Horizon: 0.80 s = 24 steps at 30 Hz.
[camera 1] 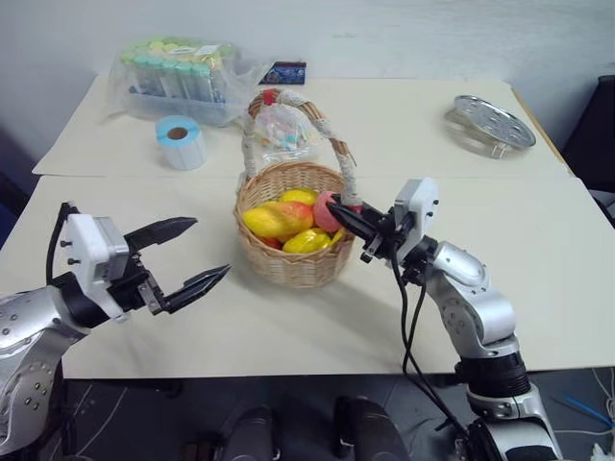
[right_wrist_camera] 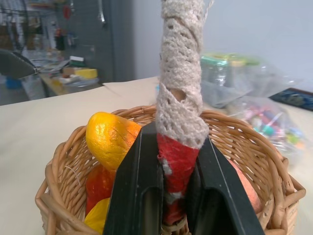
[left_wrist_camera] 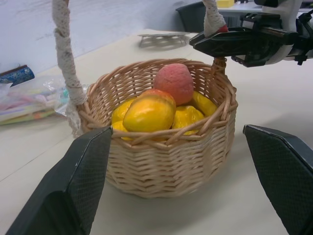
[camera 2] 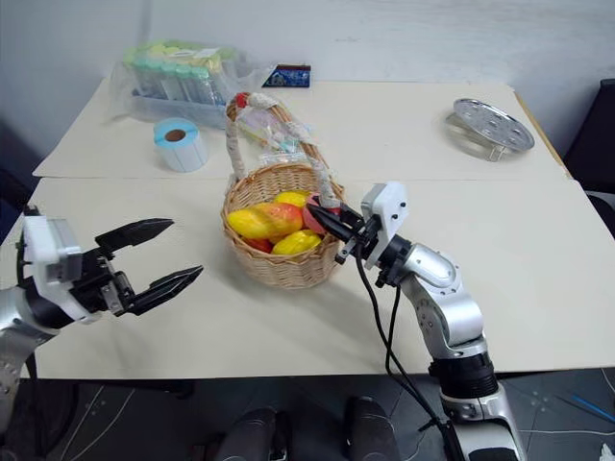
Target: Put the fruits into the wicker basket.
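Wicker basket (camera 1: 288, 252), gripped at the red foot of its lace-wrapped handle (right_wrist_camera: 182, 88) by the right hand (right_wrist_camera: 172, 196), hangs above mid-bench with the fruits (left_wrist_camera: 156, 110) heaped inside, a pink peach (left_wrist_camera: 174, 82) topping yellow, orange-blushed mangoes. Left hand (camera 1: 192, 254) hovers just beside the basket, fingers spread and empty. Beyond, on the bench (camera 1: 538, 250), a blue-and-white tape roll (camera 1: 180, 141), a bag of capped tubes (camera 1: 178, 77) and a round metal tray (camera 1: 489, 122) lie well apart from the basket.
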### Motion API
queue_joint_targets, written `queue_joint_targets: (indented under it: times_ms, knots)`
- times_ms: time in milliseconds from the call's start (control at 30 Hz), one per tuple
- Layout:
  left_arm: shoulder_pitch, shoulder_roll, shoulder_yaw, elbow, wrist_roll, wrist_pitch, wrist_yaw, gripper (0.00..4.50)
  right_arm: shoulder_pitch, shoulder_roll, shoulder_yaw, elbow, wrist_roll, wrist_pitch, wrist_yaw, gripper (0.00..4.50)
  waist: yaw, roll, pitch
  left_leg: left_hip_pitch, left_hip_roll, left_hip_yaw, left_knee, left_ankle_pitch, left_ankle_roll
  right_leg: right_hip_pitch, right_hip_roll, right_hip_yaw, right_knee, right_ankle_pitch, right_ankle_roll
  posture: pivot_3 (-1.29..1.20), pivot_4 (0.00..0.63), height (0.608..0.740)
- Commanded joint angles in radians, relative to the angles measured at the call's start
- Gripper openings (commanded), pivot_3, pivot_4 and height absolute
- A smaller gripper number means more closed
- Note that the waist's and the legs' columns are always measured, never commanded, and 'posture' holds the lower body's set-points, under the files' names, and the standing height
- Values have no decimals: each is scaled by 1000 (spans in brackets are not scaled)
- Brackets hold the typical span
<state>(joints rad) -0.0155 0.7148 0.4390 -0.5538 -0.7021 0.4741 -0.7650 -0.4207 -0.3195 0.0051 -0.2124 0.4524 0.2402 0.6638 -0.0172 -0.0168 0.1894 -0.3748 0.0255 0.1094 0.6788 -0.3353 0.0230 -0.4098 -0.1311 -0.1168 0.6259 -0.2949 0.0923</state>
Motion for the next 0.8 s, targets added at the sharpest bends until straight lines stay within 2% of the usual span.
queue_joint_targets:
  times_ms: [33,233,333,433,567,800]
  knots:
    - [-51,-17,-81,45,29,-44,-19,4500,33,-55,-150,-83,36,-35,-35,185,7,0,0,0,0,0,0,0,0,0,0,0,0,0,0,0,150,740]
    - [-139,-17,-157,136,39,-49,-64,4500,138,-146,-323,-84,33,-111,-20,185,15,0,0,0,0,2,0,0,1,-1,1,1,0,0,0,0,150,740]
    - [-162,-18,-171,164,48,-59,-76,4500,133,-174,-380,5,23,-168,-20,185,10,0,0,1,0,4,0,-1,1,-1,2,1,0,0,0,0,150,740]
    - [-173,-14,-183,174,43,-52,-88,4500,81,-203,-439,177,5,-225,-40,185,8,0,0,3,1,7,0,-1,1,0,2,2,1,0,0,0,150,740]
    - [-166,-14,-180,165,43,-45,-84,4500,22,-237,-445,384,-9,-227,-35,185,10,2,1,3,1,7,0,-1,1,-1,2,5,1,0,0,0,150,740]
    - [-136,-8,-178,129,68,-58,-66,4500,-18,-258,-419,604,-42,-315,31,185,6,2,1,6,2,8,1,-1,1,1,1,6,1,0,0,0,150,740]
